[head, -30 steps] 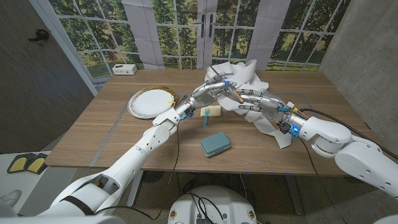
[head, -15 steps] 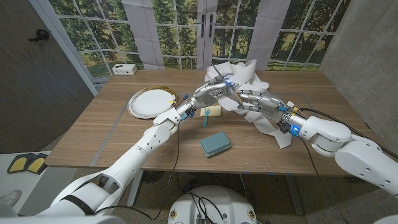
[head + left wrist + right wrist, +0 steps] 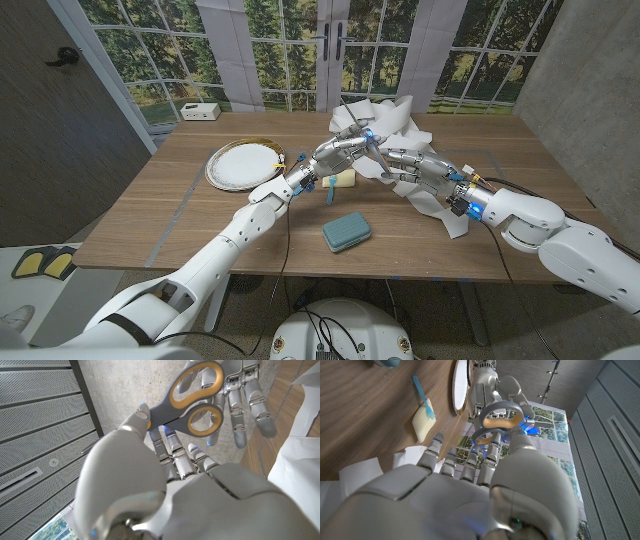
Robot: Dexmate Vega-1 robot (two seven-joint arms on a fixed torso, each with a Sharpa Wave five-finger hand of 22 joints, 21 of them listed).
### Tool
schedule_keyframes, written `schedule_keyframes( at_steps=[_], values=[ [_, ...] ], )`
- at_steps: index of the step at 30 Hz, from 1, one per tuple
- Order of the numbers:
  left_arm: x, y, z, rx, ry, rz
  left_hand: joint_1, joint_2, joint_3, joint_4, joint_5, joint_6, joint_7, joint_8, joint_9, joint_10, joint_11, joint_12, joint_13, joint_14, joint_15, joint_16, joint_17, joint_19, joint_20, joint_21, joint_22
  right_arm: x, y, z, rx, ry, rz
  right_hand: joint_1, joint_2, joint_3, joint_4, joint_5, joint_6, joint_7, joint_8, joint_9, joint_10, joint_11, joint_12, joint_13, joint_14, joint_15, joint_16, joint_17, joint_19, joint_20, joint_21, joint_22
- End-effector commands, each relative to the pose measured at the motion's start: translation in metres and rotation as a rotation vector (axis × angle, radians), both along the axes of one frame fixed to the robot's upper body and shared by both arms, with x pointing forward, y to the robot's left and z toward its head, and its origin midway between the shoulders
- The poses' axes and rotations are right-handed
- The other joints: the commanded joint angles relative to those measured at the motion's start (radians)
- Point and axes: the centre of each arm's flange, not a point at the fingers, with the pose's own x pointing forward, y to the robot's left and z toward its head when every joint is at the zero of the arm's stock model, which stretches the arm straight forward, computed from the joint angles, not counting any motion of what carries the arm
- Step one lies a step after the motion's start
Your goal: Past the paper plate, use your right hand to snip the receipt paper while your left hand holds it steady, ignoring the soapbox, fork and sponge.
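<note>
Overhead, a wooden table (image 3: 180, 215) stands before tall paned windows with trees beyond them and a grey wall to one side. Taking the paper plate (image 3: 242, 163) as the landmark: a small white box (image 3: 201, 111) sits beyond it near the table's far edge by the windows. Just beside the plate, toward the middle of the table, lie a pale yellow sponge (image 3: 343, 178) and a blue fork (image 3: 328, 187), the fork close against the sponge. Nearer the robot than the plate, toward the middle, is the teal soapbox (image 3: 347, 231). Past the plate, further along toward the right arm, the white receipt paper (image 3: 398, 118) lies crumpled in a heap, trailing down toward the table's near edge under the right forearm.

Both hands meet above the table near that heap, on a pair of scissors (image 3: 192, 397) with orange-lined grey handles. The left hand (image 3: 345, 150) grips the scissors near the blades, fingers curled around them. The right hand (image 3: 412, 167) has its fingers spread at the handle loops; whether they are actually through the loops and gripping cannot be told.
</note>
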Motion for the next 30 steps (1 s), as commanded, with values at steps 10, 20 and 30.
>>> schedule_keyframes(
  at_steps=[10,20,30],
  values=[
    [-0.0029,-0.0011,-0.0014,-0.007,-0.015,0.004,0.005,0.011,0.002,0.006,0.002,0.007,-0.008,0.005,0.003,0.130,-0.117,0.000,0.006,-0.002,-0.174,-0.006,0.002,-0.004,0.001,0.000,0.000,-0.0047,-0.0072,0.0015,-0.009,-0.014,-0.030,-0.034,-0.005,-0.011,0.011,0.001,0.037,0.005,0.002,0.003,-0.001,0.001,0.006,0.001,-0.015,0.003,0.007,0.004,-0.011,-0.004,0.005,0.000],
    [-0.0053,-0.0037,0.0019,0.000,-0.057,-0.011,0.005,0.011,0.002,0.007,0.001,0.007,-0.006,0.004,0.003,0.130,-0.116,-0.002,0.008,-0.002,-0.174,-0.007,0.001,-0.005,0.000,0.000,0.000,-0.0039,-0.0088,0.0007,-0.032,-0.027,-0.061,-0.049,-0.008,-0.017,0.017,0.001,0.032,0.008,-0.004,0.003,-0.005,0.015,0.006,0.002,-0.017,0.004,0.007,0.005,-0.010,-0.004,0.006,0.000],
    [-0.0043,-0.0062,-0.0007,-0.014,-0.052,-0.035,0.006,0.012,0.002,0.007,0.001,0.005,-0.007,0.004,0.003,0.131,-0.116,-0.003,0.011,-0.002,-0.174,-0.007,0.001,-0.005,0.002,0.000,0.000,-0.0020,-0.0100,0.0021,-0.042,-0.022,-0.087,-0.081,-0.005,-0.027,0.031,0.003,0.063,0.019,-0.001,0.001,0.012,-0.022,0.012,0.002,-0.014,-0.001,0.012,0.006,-0.004,-0.004,0.009,0.001]
  ],
)
